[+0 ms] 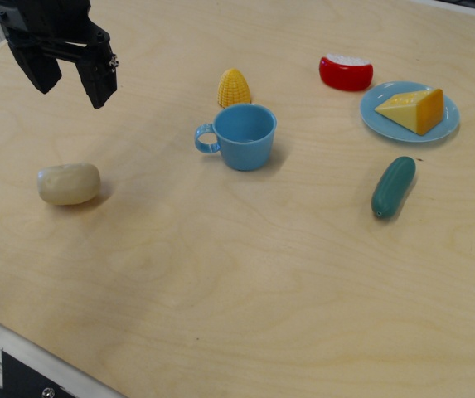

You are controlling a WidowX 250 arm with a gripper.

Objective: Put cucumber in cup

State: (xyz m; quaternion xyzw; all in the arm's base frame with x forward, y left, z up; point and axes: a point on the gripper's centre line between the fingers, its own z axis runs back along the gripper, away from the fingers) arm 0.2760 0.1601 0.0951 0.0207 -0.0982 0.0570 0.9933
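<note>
The dark teal-green cucumber [394, 187] lies on the wooden table at the right, tilted slightly, just below the blue plate. The light blue cup [244, 136] stands upright near the middle, its ring handle pointing left; it looks empty. My black gripper [73, 85] hangs at the top left, above the table, far from both the cucumber and the cup. Its two fingers are apart with nothing between them.
A beige potato-like lump [70, 183] lies at the left below the gripper. A yellow corn piece [234, 88] sits just behind the cup. A red-and-white piece [346, 72] and a light blue plate [386, 124] with a cheese wedge [414, 109] are at the back right.
</note>
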